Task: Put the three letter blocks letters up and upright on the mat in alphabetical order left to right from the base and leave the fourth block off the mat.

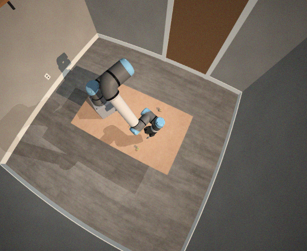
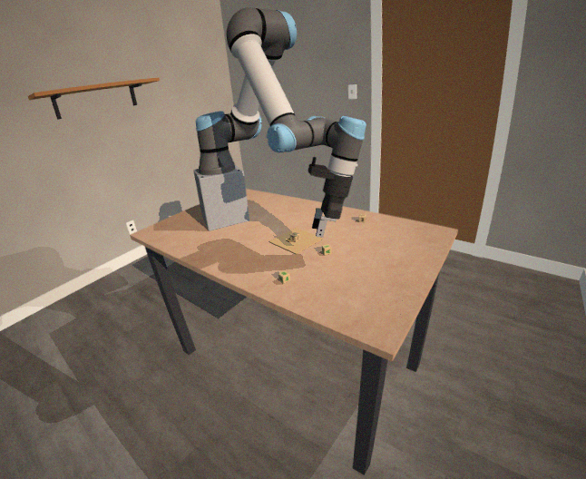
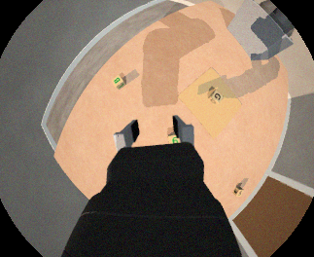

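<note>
A thin tan mat (image 2: 304, 246) (image 3: 214, 121) lies on the table in front of the robot's base. One small block (image 2: 293, 237) (image 3: 214, 92) sits on it. A block with a green mark (image 2: 326, 249) (image 3: 175, 140) lies on the table just off the mat's edge. My gripper (image 2: 320, 227) (image 3: 156, 125) (image 1: 148, 135) is open and empty. It hangs above that block, which shows close beside one finger in the wrist view. Another green-marked block (image 2: 283, 277) (image 1: 137, 148) (image 3: 118, 81) lies nearer the table's front. A fourth block (image 2: 359, 218) (image 1: 159, 109) (image 3: 240, 187) lies towards the back. Some of the letters are too small to read.
The wooden table (image 2: 366, 293) (image 1: 172, 135) carries the grey robot pedestal (image 2: 220, 203) (image 3: 258, 29) at its back left corner. In the top view the arm hides the mat. A door and walls stand behind the table.
</note>
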Robot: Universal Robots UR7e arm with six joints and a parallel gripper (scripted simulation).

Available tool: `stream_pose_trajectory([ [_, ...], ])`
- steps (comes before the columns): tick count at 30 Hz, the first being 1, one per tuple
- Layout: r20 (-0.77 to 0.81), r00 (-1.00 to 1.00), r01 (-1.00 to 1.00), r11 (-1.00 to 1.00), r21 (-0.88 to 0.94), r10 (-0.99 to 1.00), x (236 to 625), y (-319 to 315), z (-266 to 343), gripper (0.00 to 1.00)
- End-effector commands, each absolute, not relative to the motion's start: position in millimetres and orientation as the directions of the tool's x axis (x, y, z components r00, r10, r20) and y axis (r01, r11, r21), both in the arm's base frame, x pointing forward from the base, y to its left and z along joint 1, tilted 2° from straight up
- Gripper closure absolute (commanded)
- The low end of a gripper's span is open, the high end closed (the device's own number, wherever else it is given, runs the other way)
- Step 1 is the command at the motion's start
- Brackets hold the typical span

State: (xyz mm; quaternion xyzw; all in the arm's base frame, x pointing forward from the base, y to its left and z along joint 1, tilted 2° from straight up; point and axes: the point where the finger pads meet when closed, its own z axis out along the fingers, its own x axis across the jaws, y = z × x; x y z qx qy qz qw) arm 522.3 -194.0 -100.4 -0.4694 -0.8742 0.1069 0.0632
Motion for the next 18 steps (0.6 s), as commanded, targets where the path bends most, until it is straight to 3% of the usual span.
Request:
stream_pose_trajectory([
  [1,0.008,-0.549,0.809,0.534,-0.246,0.836,499,-267,-102,0.0],
  [7,0.008,-0.549,0.809,0.533,-0.248,0.836,470,-329,-103,0.0],
  [18,0.008,-0.549,0.809,0.533,-0.249,0.836,468,-333,-103,0.0],
])
